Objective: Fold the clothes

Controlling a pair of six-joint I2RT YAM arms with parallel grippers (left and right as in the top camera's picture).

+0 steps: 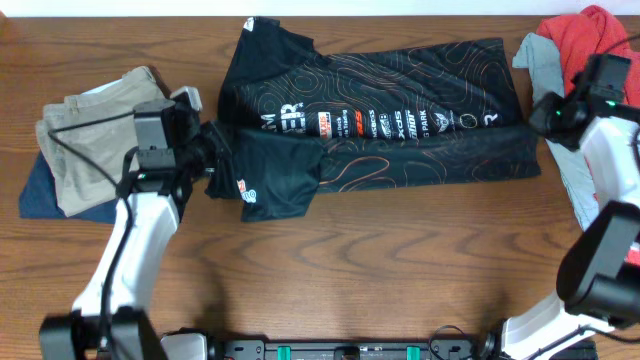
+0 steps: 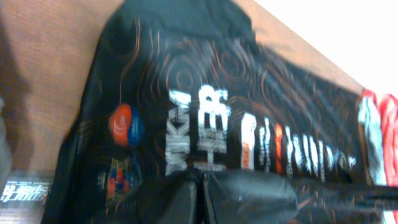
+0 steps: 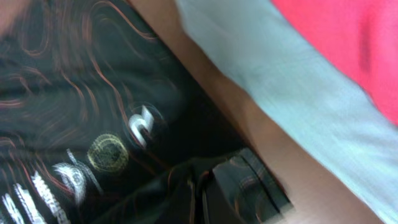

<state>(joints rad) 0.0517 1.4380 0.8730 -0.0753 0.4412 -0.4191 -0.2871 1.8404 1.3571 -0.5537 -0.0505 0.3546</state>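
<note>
While left gripper (image 1: 213, 152) pinches jersey (image 1: 400, 120) shoulder edge, right gripper (image 1: 543, 118) pinches opposite hem edge; open table (image 1: 380, 270) in front.

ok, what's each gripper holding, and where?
Both hold the black jersey: left gripper pinches its shoulder end, right gripper pinches the hem edge at the opposite end.

Wide bare table (image 1: 380, 270) along front, btwn L arm (image 1: 135, 240) & R arm (image 1: 612, 230): easy passage. Back-centre taken up by jersey (image 1: 400, 110), lying flat. Left side blocked by trousers (image 1: 85, 130), just beside L arm. Right-back corner crowded w/ red top (image 1: 592, 38) & grey top (image 1: 545, 60); only narrow wood strip btwn grey top & jersey.
</note>
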